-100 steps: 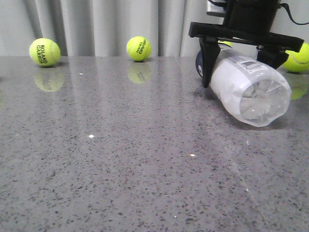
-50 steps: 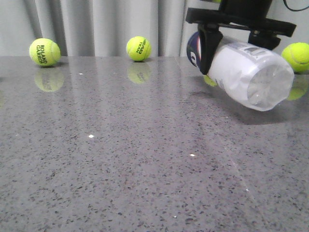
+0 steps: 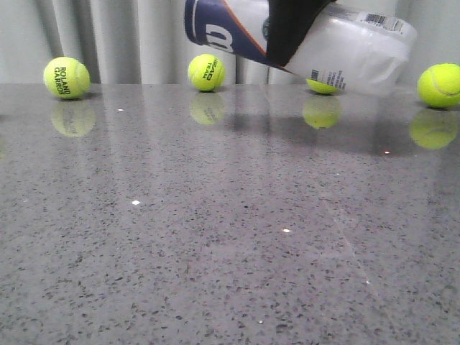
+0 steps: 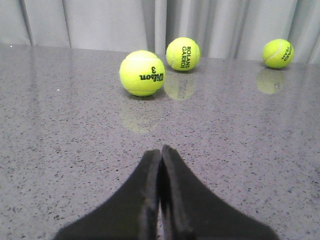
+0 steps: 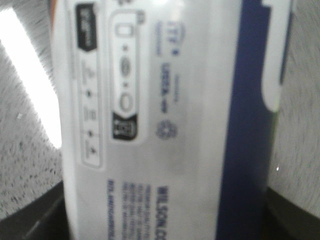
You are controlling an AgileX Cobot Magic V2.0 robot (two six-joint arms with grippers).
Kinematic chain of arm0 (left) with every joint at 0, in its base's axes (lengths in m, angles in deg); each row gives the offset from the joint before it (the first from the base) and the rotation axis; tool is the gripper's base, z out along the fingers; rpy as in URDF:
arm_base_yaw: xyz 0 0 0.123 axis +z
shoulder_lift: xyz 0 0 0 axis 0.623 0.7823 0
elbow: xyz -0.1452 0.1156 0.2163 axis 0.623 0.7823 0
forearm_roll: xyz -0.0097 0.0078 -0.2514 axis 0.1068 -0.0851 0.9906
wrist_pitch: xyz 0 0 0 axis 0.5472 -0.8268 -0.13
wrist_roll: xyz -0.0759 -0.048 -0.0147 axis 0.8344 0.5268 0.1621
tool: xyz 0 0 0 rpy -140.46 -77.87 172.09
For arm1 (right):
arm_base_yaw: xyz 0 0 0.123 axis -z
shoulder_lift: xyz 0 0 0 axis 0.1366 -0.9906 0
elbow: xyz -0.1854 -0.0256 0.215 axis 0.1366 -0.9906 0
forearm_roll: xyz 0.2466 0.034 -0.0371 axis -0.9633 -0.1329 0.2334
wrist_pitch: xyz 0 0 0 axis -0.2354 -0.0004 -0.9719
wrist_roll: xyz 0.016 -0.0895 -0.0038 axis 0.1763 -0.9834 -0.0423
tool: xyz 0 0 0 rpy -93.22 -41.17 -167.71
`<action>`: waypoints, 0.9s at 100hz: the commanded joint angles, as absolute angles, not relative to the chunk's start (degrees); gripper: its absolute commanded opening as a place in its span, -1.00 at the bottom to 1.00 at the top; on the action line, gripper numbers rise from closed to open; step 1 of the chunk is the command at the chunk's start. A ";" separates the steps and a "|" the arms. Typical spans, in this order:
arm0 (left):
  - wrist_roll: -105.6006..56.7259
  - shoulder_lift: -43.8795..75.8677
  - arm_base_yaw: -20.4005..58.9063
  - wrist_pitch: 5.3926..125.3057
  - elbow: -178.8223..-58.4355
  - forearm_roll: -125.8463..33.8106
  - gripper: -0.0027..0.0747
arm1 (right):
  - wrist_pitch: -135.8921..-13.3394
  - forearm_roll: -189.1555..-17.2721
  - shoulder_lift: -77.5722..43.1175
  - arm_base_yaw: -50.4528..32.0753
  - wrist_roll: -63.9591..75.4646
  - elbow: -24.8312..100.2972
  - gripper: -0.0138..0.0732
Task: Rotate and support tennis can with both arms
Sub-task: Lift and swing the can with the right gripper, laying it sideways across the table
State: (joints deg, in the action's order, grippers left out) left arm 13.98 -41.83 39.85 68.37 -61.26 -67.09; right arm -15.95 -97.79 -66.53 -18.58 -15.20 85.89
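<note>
The tennis can hangs in the air at the top right of the front view, lying nearly level with its navy end to the left and its clear base to the right. My right gripper is shut on its middle; one black finger crosses the front of the can and the other is hidden behind it. In the right wrist view the can's white and navy label fills the picture between the fingers. My left gripper is shut on nothing, low over the table, and does not show in the front view.
Tennis balls lie along the back of the grey speckled table: one far left, one centre, one half hidden under the can, one far right. A Wilson ball lies ahead of the left gripper. Curtains hang behind.
The right gripper has lifted the can off the table and swung it from base-toward-camera to lying sideways, higher up. A ball behind it has come into sight.
</note>
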 commanded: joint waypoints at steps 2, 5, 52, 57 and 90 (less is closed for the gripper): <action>14.64 -43.80 39.85 72.88 -58.72 -66.97 -0.98 | -11.04 -99.39 -63.47 -19.90 -27.55 87.86 -0.35; 14.64 -43.80 39.85 72.88 -58.72 -66.97 -0.98 | -11.04 -99.39 -63.47 -20.37 -29.19 87.86 -0.35; 14.64 -43.80 39.85 72.88 -58.72 -66.97 -0.98 | -11.04 -99.33 -65.70 -24.51 -39.92 87.17 -0.35; 14.64 -43.80 39.85 72.88 -58.72 -66.97 -0.98 | -11.04 -99.33 -66.47 -24.57 -39.92 87.17 -0.35; 14.64 -43.80 39.85 72.88 -58.72 -66.97 -0.98 | -11.04 -99.38 -70.20 -24.57 -39.18 87.11 -0.34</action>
State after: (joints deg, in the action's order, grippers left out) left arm 13.98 -41.83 39.85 68.37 -61.26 -67.09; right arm -15.95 -98.42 -73.02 -24.53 -39.13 85.64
